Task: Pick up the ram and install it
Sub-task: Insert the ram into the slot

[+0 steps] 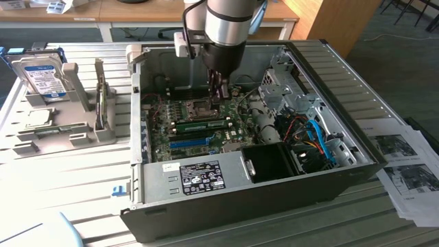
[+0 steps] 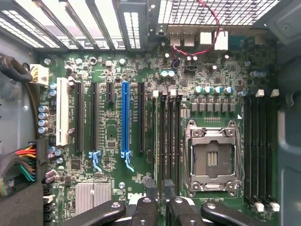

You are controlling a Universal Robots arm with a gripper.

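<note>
My claw [image 2: 158, 187] hangs inside the open case [image 1: 240, 218] with its tips apart, gripping nothing; the wrist view crops its body. The ram [image 1: 202, 124] sits in a motherboard slot at the centre of the exterior view, just below the CPU socket [image 1: 199, 108], its chips too small to make out.

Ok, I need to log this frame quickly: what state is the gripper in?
Gripper: open; it hangs over the motherboard inside the computer case.
</note>
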